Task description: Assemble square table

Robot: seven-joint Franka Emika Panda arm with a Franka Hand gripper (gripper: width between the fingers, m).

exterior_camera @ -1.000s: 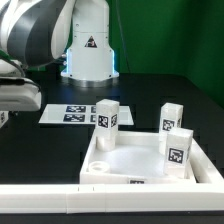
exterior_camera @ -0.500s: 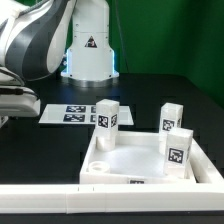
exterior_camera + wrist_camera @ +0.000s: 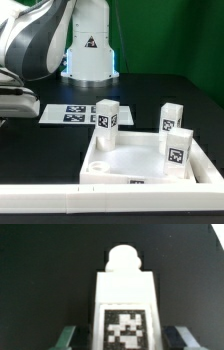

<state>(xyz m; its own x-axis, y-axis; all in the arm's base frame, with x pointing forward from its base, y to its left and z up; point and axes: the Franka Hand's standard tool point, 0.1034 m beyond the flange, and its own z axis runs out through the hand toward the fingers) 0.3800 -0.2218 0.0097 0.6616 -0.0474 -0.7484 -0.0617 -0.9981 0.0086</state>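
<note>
In the wrist view a white leg (image 3: 124,286) lies flat on the black table, with its round peg pointing away and its tag facing up. My gripper (image 3: 125,338) straddles the tagged end. One fingertip (image 3: 68,336) stands on each side, and the jaws are closed on the leg. In the exterior view the white square tabletop (image 3: 110,172) sits at the front right. Three tagged legs stand upright in it: one (image 3: 107,116) at the back left, one (image 3: 172,118) at the back right and one (image 3: 178,148) nearer the front. My arm's hand (image 3: 14,101) is at the exterior view's left edge, with its fingers out of frame.
The marker board (image 3: 72,113) lies flat behind the tabletop. A long white border bar (image 3: 100,203) runs along the front edge. The robot base (image 3: 88,50) stands at the back, and a green wall closes off the exterior view's right.
The arm's hand has sunk slightly at the exterior view's left edge. The tabletop and its three standing legs have not moved.
</note>
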